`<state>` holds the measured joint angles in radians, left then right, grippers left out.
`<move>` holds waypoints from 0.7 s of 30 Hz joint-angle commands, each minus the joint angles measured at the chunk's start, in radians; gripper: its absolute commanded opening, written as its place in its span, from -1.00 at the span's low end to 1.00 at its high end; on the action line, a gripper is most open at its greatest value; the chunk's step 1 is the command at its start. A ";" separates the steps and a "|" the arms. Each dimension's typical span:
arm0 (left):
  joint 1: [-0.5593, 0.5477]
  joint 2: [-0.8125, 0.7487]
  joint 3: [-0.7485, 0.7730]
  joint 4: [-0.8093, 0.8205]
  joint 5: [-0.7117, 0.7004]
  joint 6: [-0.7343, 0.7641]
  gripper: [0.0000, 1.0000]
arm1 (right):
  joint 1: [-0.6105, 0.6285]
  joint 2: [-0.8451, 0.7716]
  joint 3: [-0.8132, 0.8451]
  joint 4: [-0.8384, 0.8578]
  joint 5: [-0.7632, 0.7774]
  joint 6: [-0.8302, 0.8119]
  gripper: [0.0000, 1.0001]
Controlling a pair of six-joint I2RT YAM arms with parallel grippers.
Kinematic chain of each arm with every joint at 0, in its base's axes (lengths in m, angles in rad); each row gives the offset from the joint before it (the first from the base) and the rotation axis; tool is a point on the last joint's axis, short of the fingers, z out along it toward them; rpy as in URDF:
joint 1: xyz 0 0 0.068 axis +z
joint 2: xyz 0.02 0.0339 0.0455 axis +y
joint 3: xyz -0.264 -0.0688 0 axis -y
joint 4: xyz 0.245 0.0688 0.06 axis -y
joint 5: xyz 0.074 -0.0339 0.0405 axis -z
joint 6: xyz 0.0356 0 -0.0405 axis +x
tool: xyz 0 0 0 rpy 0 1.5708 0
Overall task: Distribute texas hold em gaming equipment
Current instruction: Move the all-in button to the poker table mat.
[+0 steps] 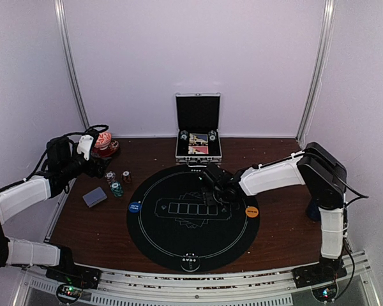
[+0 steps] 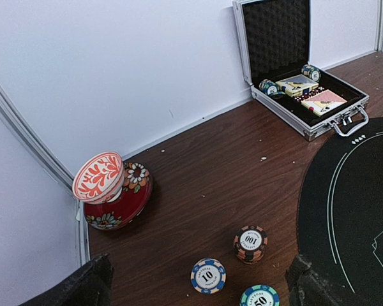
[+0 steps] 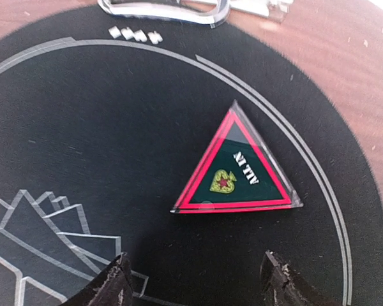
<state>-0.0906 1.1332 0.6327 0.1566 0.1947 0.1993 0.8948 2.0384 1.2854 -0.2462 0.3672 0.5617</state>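
Note:
Three groups of poker chips sit on the wooden table left of the mat: a red-brown 100 stack (image 2: 250, 242), a blue 10 chip (image 2: 208, 275) and a teal 50 chip (image 2: 260, 297). My left gripper (image 2: 200, 284) hangs wide open just above and behind them, holding nothing. A grey-blue card deck (image 1: 94, 196) lies nearer the front. A blue button (image 1: 135, 207) and an orange button (image 1: 251, 211) rest on the black mat (image 1: 191, 242). A red-edged triangular "ALL IN" marker (image 3: 236, 169) lies flat on the mat, just ahead of my open, empty right gripper (image 3: 198, 287).
The open silver case (image 1: 198, 131) stands at the back centre with chips and card decks (image 2: 324, 101) inside. A red floral bowl with an orange-and-white cup (image 2: 112, 191) sits at the back left by the wall. White walls enclose the table.

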 commanded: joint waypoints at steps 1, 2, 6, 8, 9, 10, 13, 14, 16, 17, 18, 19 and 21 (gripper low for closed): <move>0.006 0.003 0.010 0.034 0.011 -0.005 0.96 | -0.030 0.046 0.015 0.030 -0.007 0.029 0.38; 0.005 0.003 0.010 0.034 0.011 -0.005 0.96 | -0.036 0.049 0.015 0.035 -0.015 0.031 0.37; 0.006 0.005 0.010 0.035 0.012 -0.005 0.96 | -0.062 0.057 0.024 0.046 -0.023 0.034 0.37; 0.006 0.007 0.010 0.035 0.011 -0.005 0.96 | -0.072 0.061 0.029 0.048 -0.022 0.034 0.36; 0.006 0.006 0.010 0.035 0.011 -0.005 0.96 | -0.079 0.064 0.034 0.046 -0.022 0.035 0.36; 0.005 0.006 0.010 0.035 0.011 -0.005 0.96 | -0.084 0.067 0.038 0.045 -0.022 0.032 0.36; 0.006 0.008 0.010 0.035 0.011 -0.005 0.96 | -0.099 0.075 0.046 0.048 -0.020 0.029 0.35; 0.005 0.008 0.010 0.035 0.011 -0.005 0.96 | -0.103 0.079 0.052 0.047 -0.019 0.026 0.35; 0.006 0.007 0.010 0.035 0.011 -0.005 0.96 | -0.108 0.086 0.062 0.045 -0.021 0.021 0.34; 0.006 0.007 0.010 0.035 0.011 -0.005 0.96 | -0.110 0.089 0.067 0.045 -0.022 0.019 0.34; 0.006 0.005 0.010 0.035 0.010 -0.005 0.96 | -0.114 0.093 0.072 0.044 -0.021 0.017 0.34; 0.006 0.006 0.010 0.036 0.009 -0.005 0.96 | -0.116 0.097 0.077 0.043 -0.020 0.015 0.33; 0.005 0.007 0.010 0.035 0.009 -0.005 0.96 | -0.124 0.104 0.088 0.041 -0.019 0.013 0.31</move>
<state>-0.0906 1.1336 0.6327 0.1566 0.1947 0.1993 0.7918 2.1078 1.3437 -0.1902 0.3393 0.5816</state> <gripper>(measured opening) 0.978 0.664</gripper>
